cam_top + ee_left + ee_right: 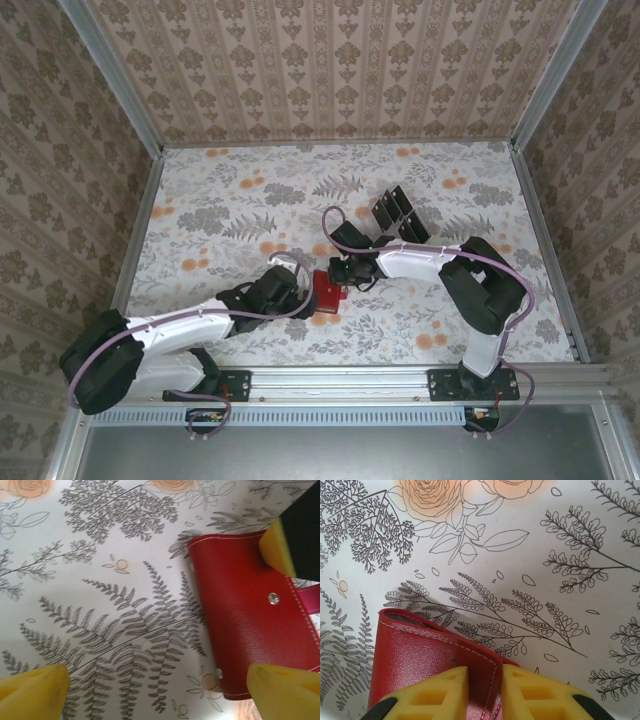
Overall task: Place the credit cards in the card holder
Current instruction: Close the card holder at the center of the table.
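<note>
Pinching with right fingers [437,695] the wallet [420,650] by its stitched flap, mid-table [200,200]; with left fingers [35,692] spread wide, holding nothing. Probably light, floppy, slick: grip near fold.

Floral table [220,190] bears red card holder [326,293] and credit cards [397,213].
</note>
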{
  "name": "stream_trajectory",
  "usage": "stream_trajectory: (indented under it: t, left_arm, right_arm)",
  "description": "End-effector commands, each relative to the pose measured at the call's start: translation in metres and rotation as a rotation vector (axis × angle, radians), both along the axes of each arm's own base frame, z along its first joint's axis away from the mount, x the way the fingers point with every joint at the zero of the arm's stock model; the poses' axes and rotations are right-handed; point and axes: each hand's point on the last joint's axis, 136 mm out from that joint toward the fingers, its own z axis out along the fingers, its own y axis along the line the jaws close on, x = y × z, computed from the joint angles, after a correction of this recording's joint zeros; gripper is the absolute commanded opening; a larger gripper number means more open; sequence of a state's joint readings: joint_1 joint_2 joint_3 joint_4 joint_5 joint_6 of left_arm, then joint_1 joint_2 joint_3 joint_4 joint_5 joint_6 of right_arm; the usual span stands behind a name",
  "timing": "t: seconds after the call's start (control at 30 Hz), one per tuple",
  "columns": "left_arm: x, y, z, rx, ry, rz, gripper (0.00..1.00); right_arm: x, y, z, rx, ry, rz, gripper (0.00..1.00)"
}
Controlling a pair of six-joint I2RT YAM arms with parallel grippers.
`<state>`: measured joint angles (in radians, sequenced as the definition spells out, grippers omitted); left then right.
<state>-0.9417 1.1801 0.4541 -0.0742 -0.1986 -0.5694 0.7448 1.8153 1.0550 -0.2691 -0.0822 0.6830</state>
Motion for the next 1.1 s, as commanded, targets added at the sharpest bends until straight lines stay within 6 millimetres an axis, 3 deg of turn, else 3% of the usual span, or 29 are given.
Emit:
stream_trajectory:
  t: [0.0, 0.5, 0.63, 0.8, 0.93, 1.07]
  left_arm:
    - [0.006, -0.016, 0.016, -0.038, -0.046, -0.035, 1.0]
    - [-0.006, -0.016, -0.016, 0.057, 0.01, -0.068, 1.0]
    - [-0.01, -0.008, -0.029, 0.136, 0.031, -0.05, 1.0]
    - [-0.016, -0.002, -0.039, 0.187, 0.051, -0.024, 1.0]
    - [-0.018, -0.002, -0.044, 0.175, 0.058, -0.007, 1.0]
    - [-0.019, -0.002, -0.045, 0.155, 0.059, 0.007, 1.0]
  right_arm:
    - [-0.009, -0.005, -0.017, -0.037, 0.042, 0.02, 0.25]
    - [-0.009, -0.002, -0.005, -0.021, 0.031, 0.026, 0.25]
    - [-0.008, -0.004, 0.008, -0.018, 0.013, 0.027, 0.27]
    - [-0.008, -0.011, 0.039, -0.01, -0.034, 0.009, 0.42]
    - [-0.014, -0.024, 0.054, -0.03, -0.045, -0.015, 0.44]
    - [-0.021, -0.034, 0.055, -0.076, -0.031, -0.023, 0.44]
